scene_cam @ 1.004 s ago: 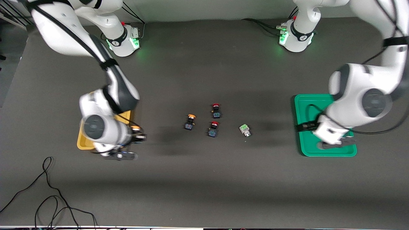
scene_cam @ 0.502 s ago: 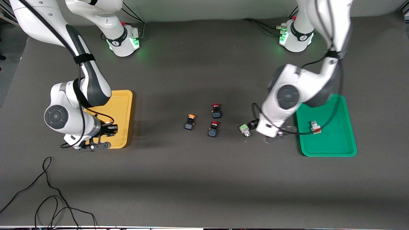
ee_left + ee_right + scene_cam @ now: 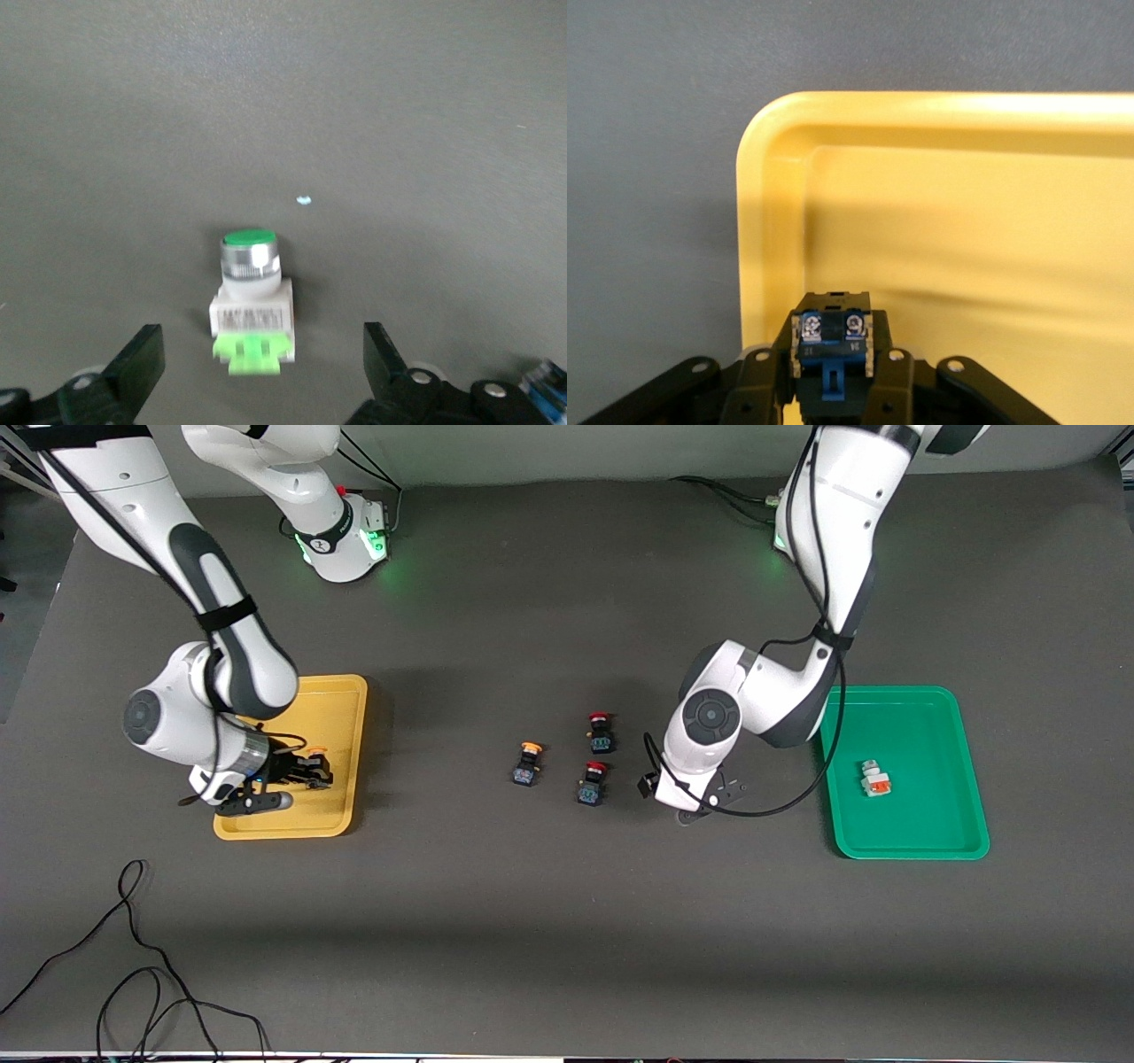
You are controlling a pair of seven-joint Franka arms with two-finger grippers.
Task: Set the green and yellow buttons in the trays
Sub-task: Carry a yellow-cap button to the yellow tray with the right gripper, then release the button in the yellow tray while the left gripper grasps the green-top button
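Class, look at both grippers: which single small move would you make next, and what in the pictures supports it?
Probably the right gripper should open. It is shut on a yellow button and hangs over the yellow tray, so a release should land it inside. The left gripper is open over the green button on the table; its descent can follow.

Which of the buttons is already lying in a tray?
The white button with the orange block, lying in the green tray. The others sit on the mat, and one is held in the right end effector.
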